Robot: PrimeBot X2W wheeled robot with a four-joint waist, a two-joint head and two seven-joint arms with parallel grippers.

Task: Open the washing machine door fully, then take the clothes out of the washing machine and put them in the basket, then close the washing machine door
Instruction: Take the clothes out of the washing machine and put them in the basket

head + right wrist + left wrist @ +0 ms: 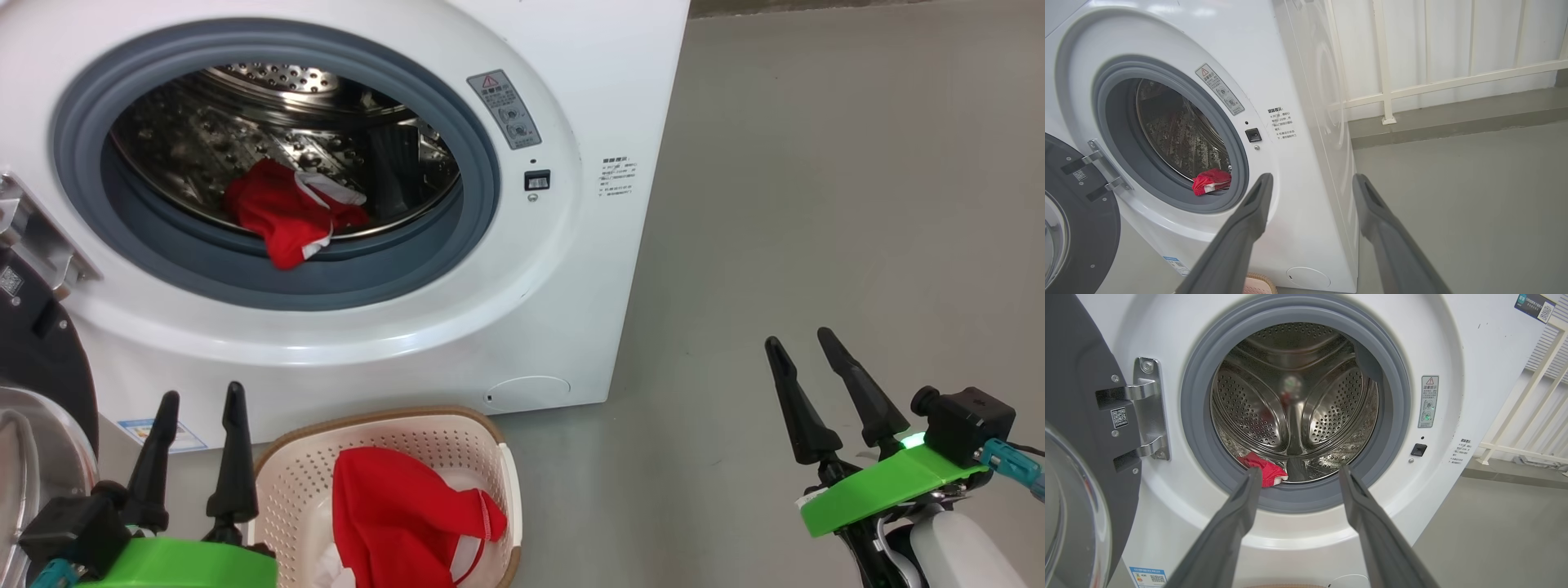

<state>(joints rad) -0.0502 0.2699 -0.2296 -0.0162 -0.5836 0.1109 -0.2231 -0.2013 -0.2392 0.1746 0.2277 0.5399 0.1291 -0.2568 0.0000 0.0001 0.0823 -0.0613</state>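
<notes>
The white washing machine (588,98) stands with its round door (37,359) swung wide to the left, black rim and glass bowl showing in the left wrist view (1081,465). A red garment (286,214) lies at the front of the steel drum, draped over the grey gasket (1261,468) (1210,181). Another red garment (400,514) rests in the cream basket (294,482) on the floor below the opening. My left gripper (202,402) hovers open beside the basket's left edge. Out at the right my right gripper (800,341) is open over bare floor, holding nothing.
Grey floor (816,204) stretches to the right of the machine. A white railing (1412,87) runs along the wall behind it. The open door takes up the space at the far left.
</notes>
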